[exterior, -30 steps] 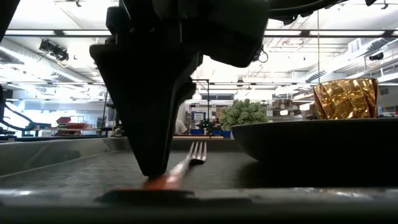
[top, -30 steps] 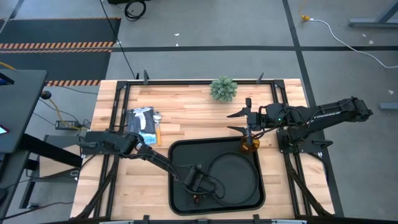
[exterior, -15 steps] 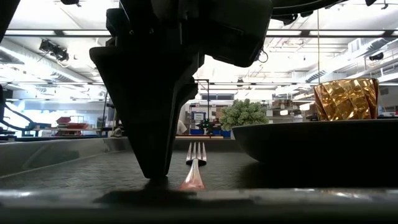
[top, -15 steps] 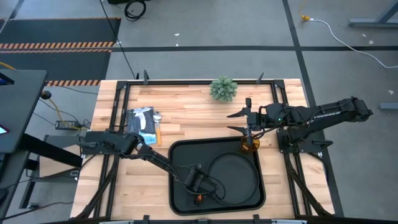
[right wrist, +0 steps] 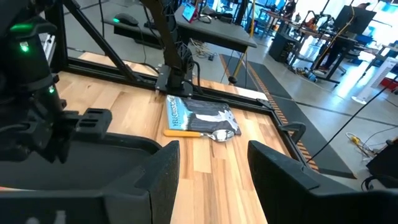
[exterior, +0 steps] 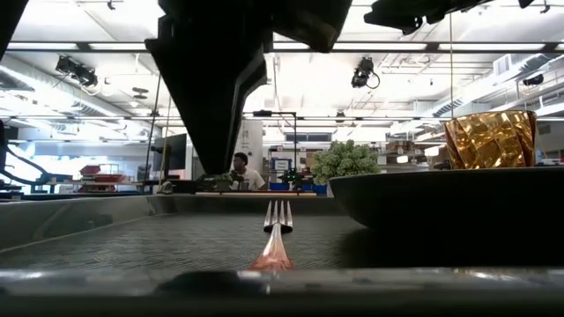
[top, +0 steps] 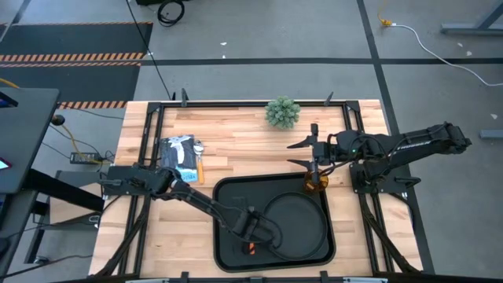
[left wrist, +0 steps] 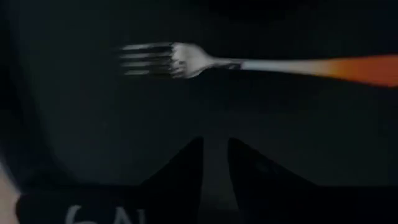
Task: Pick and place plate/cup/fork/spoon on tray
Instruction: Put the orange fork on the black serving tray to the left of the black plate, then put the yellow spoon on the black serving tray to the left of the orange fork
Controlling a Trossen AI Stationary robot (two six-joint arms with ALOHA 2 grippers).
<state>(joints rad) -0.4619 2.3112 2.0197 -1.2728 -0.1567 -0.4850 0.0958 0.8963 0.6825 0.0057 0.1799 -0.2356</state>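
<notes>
The fork lies flat on the black tray, near its front edge, tines toward the far side. My left gripper hovers above it with a narrow gap between its fingers and holds nothing. The round black plate rests on the tray's right half. The amber cup stands at the tray's far right corner. My right gripper is half open and empty just beyond the cup. The spoon lies on the wood left of the tray.
A blue-grey packet lies beside the spoon, far left of the tray. A small green plant stands at the table's far edge. Bare wood lies between the plant and the tray. A person shows far off in the room.
My left gripper has risen off the fork's handle and drawn a little toward the far edge. The fork stays on the tray; it has swung about, so that its handle now points at the near edge.
</notes>
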